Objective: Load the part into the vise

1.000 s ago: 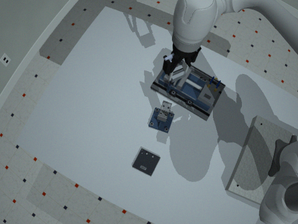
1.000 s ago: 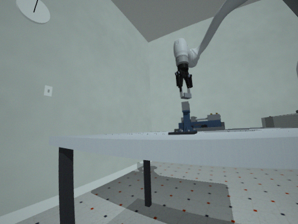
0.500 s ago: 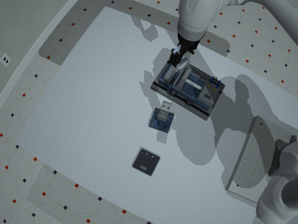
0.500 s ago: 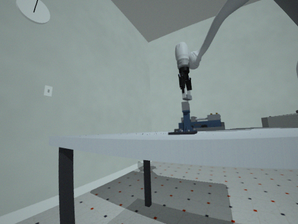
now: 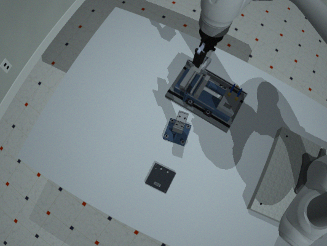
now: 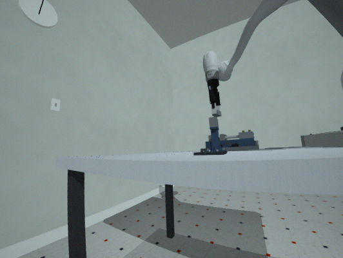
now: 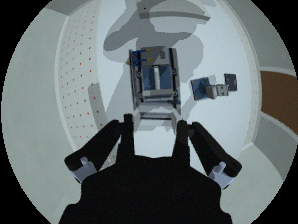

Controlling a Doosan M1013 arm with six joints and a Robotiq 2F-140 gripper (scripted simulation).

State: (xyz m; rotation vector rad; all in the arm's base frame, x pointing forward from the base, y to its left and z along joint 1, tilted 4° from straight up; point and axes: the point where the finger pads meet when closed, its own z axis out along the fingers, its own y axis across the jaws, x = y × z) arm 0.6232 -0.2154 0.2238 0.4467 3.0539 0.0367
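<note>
We are holding the block clamped in the gripper above the vise — lowering slowly, staying square to the fixed jaw.

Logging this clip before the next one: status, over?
End effector shut on the part. Part airborne over the vise's far end, not seated. Infeed plate bare. Nothing blocking the jaws.

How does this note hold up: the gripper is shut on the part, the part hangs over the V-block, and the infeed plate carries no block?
One detail is wrong. The gripper is shut on the part, but the part hangs over one end of the vise, not over the V-block. The top view shows this. The infeed plate carries no block.
</note>
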